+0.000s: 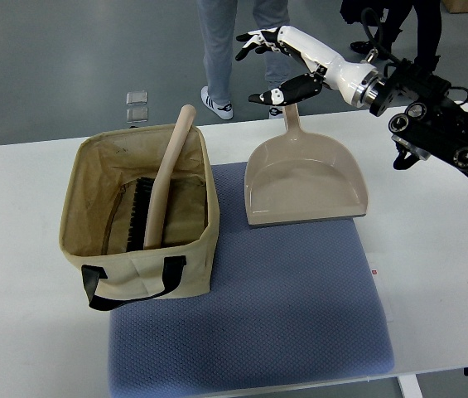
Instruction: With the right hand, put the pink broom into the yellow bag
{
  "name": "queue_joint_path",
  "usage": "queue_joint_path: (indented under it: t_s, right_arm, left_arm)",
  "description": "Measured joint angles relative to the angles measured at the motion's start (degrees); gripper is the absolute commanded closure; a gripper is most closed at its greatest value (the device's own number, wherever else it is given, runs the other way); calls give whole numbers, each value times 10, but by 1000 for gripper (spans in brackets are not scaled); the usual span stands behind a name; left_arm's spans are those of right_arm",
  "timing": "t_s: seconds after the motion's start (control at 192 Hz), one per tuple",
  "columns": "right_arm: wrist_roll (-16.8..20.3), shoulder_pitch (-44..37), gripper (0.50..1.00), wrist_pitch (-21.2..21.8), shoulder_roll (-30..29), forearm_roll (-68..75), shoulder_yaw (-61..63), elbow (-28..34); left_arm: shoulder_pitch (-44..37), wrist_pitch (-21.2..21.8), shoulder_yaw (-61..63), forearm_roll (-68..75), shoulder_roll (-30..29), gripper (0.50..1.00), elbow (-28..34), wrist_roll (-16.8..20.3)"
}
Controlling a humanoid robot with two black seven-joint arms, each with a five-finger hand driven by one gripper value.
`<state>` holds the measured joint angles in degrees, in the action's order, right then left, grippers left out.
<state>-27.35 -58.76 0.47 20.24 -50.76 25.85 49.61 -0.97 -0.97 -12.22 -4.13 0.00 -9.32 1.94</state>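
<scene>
A pale pink broom (165, 184) lies inside the beige-yellow bag (93, 249) at the left of the table. Its black bristles rest on the bag's floor and its handle leans over the far rim. My right hand (271, 66) hovers high above the table's far edge, over the tip of the dustpan's handle, well to the right of the bag. Its fingers are spread and hold nothing. The left hand does not show.
A pink dustpan (304, 182) lies on the blue-grey mat (258, 315), right of the bag. A person's legs (217, 58) stand behind the table's far edge. Small clear items (137, 108) lie on the floor beyond the bag.
</scene>
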Motion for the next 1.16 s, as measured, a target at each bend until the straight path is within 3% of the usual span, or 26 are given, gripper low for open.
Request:
queue_joint_path:
  t_s: [0.386, 0.688, 1.163]
  right_arm:
    - [-3, 174, 593, -2, -5, 146, 257, -40]
    - [-5, 201, 572, -1, -24, 280, 280, -50]
    - [-16, 226, 570, -3, -54, 295, 308, -52]
  left_arm:
    - [0, 0, 0, 0, 0, 500, 0, 0]
    - [-4, 0, -1, 0, 0, 500, -1, 0]
    - [-4, 0, -1, 0, 0, 500, 0, 0]
